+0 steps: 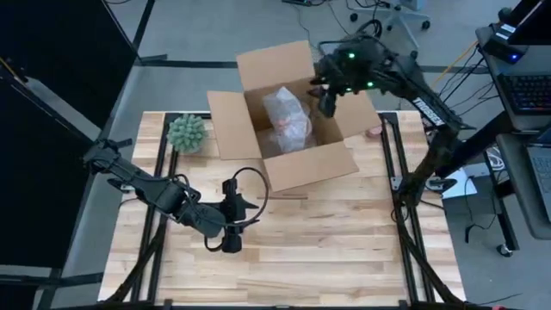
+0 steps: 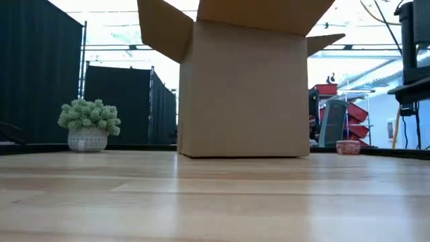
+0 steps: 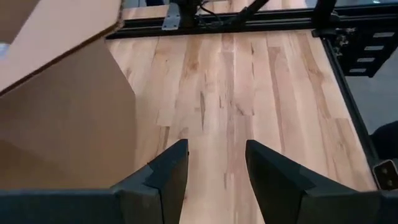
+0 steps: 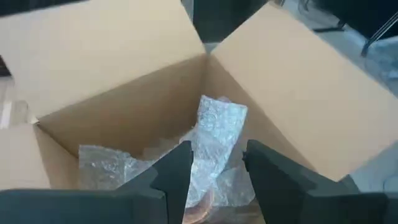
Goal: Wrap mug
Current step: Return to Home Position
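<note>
Dark right gripper (image 4: 216, 152) hangs over the open cardboard box (image 1: 308, 164), fingers parted, empty. Bubble-wrapped orange mug (image 1: 288, 120) lies inside (orange shows through the wrap). Farther out, left gripper (image 3: 216, 152) high over wooden table (image 1: 344, 250), parted too, holding nothing.

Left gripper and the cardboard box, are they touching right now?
Apart. The high view shows a strip of bare table between the left gripper and the cardboard box; the right gripper hangs over the box.
</note>
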Robot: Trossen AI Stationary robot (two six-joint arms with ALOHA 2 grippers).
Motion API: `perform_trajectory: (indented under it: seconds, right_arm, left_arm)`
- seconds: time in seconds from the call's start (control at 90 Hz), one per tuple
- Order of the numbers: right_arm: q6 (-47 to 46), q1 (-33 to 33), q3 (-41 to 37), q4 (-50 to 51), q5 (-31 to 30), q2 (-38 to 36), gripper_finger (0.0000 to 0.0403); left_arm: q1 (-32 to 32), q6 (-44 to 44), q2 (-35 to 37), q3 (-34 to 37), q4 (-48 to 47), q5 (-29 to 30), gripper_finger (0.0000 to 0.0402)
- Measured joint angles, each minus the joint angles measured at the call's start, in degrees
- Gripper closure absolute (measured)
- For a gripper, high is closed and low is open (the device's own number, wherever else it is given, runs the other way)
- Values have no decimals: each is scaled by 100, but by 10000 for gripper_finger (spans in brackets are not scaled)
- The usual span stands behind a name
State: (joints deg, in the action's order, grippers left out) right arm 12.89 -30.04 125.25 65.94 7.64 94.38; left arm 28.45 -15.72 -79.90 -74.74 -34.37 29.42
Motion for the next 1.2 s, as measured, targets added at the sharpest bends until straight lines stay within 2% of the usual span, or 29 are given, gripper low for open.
perform_trajectory:
  seconds: [0.122, 0.244, 0.333, 0.389, 0.522, 0.611, 0.911, 1.056, 1.2]
  right_arm:
    - [23, 13, -382, -708, 1122, -352, 302]
    - [179, 5, -1036, -1309, 2123, -679, 353]
    - [321, 7, -1770, -1681, 2595, -1016, 390]
    - [375, 3, -2347, -2029, 2799, -1373, 397]
    - [126, -58, -3930, -2970, 2809, -2411, 394]
    - [-119, -76, -4925, -3299, 2490, -3114, 400]
    - [-1204, 122, -7533, -4475, 2387, -5266, 401]
    - [-1724, 253, -8562, -5004, 2396, -6197, 402]
    - [-2841, 337, -9207, -5583, 2392, -6805, 402]
  left_arm:
    - [-12, 138, 14, 0, 18, 33, 280]
    - [-61, 333, 56, 0, -13, 138, 335]
    - [-68, 404, 148, 0, -179, 291, 383]
    - [-62, 405, 251, 2, -277, 336, 394]
    - [-61, 352, 700, 291, -205, 334, 399]
    - [-63, 143, 1067, 625, -158, 333, 401]
    - [-63, 108, 2008, 1909, 939, 79, 401]
    - [-63, 203, 2210, 2460, 1257, -69, 401]
    - [-66, 13, 2265, 2568, 1189, 35, 401]
